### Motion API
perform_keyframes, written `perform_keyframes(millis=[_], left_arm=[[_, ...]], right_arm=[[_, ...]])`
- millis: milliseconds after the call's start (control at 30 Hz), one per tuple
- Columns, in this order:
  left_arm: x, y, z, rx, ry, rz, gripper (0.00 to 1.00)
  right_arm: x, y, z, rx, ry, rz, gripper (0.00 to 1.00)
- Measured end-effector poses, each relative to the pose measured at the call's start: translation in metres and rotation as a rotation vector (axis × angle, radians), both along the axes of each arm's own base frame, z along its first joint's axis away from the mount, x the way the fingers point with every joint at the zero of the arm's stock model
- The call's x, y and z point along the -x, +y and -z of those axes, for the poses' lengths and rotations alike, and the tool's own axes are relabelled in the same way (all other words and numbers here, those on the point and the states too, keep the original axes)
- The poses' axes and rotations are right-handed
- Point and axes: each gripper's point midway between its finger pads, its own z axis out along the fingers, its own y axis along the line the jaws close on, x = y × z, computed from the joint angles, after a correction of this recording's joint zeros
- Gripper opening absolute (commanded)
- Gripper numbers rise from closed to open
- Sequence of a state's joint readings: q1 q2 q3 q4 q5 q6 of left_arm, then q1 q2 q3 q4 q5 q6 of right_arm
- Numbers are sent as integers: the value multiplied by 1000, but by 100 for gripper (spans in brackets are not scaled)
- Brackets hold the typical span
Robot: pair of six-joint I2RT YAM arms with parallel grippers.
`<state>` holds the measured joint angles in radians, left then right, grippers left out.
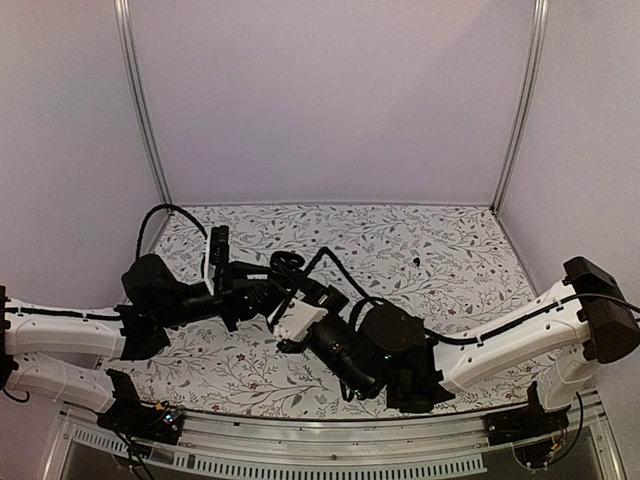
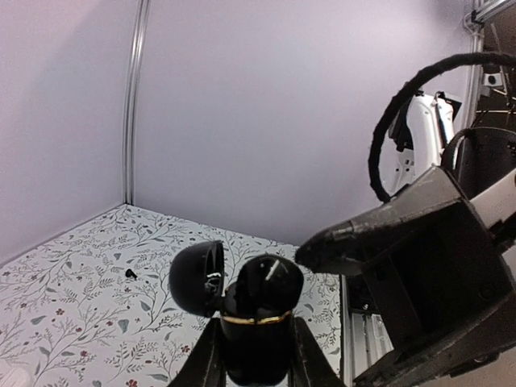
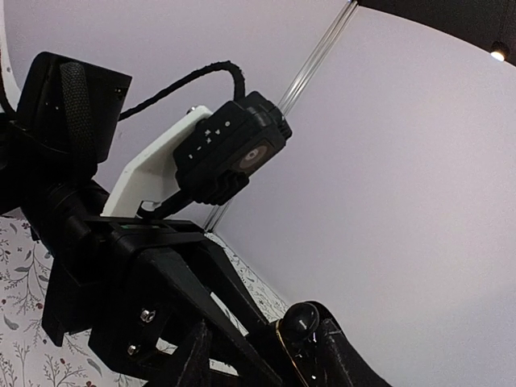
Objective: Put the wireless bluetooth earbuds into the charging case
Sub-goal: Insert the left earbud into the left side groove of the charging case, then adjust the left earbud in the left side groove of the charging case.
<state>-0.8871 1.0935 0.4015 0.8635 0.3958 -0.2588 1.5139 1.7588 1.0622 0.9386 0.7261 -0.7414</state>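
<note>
At the middle of the floral-patterned table [image 1: 450, 250], the left gripper [image 2: 256, 343] is clamped on the black charging case [image 2: 256, 359], held upright with its lid [image 2: 196, 278] swung open to one side. A dark rounded piece, apparently one earbud [image 2: 270, 278], sits at the case's gold-rimmed mouth. The right gripper [image 3: 266, 355] has its tip just beside that piece (its fingers show a gap in its own wrist view, but whether they grip anything cannot be told). The other earbud [image 1: 415, 262] lies alone on the table, well apart from both arms, towards the far right.
</note>
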Motion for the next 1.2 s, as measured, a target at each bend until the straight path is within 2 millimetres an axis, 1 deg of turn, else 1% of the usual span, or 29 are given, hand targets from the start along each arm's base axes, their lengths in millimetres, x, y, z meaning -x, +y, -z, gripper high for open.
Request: perform_keyframes(millis=[100,200,367,433,500,600,667,700,800,933,1000,1200], left_arm=[[0,0,-3,9,-7,0,0],[0,1,-5,17,-12,-2,0],[-1,3,-9,31,-24,-5,0],[0,3,-10,35,-28,-3,0],[1,4,-11,39,-32,-2,0],[2,5,-13,44,-39,0,0],[3,6,-16,51,-49,2,0],[4,7,-16,54,-52,2,0],[8,12,-18,74,-75,1,0],[13,17,-15,89,-113,0,0],[15,19,-16,95,-130,0,0],[16,20,-22,116,-164,-2,0]], right_arm=[[1,-4,-2,-10,8,-9,58],[4,-10,-10,-29,19,-26,67],[10,-22,-37,-108,77,-76,80],[11,-29,-48,-145,108,-86,83],[10,-33,-54,-169,141,-96,85],[5,-33,-54,-176,207,-116,89],[-2,-31,-50,-174,273,-150,96],[-4,-30,-45,-174,321,-179,98],[-22,-37,-38,-189,409,-181,99],[-32,-44,-40,-232,512,-196,99],[-31,-45,-43,-249,543,-212,99],[-23,-36,-50,-250,607,-268,99]])
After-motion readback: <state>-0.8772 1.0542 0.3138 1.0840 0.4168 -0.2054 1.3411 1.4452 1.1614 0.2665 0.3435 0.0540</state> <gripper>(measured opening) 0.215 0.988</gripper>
